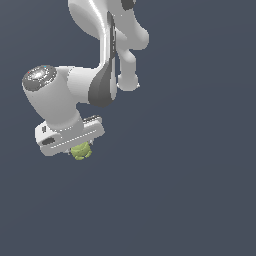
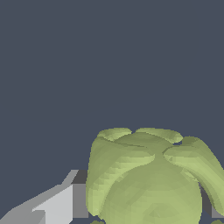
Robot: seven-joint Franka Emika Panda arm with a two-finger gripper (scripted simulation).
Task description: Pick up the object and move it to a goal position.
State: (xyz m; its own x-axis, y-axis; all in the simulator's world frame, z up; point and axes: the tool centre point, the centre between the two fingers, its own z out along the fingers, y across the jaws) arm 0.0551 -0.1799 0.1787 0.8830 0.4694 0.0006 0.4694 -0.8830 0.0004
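Note:
The object, a small lumpy yellow-green ball, sits right under my white gripper at the exterior view's left. In the wrist view the ball fills the space between my fingers. One grey finger presses against its side and the other finger is mostly hidden behind it. The gripper looks shut on the ball. I cannot tell whether the ball rests on the ground or hangs above it.
A plain dark blue-grey surface fills both views. The white arm's links rise above the gripper in the exterior view.

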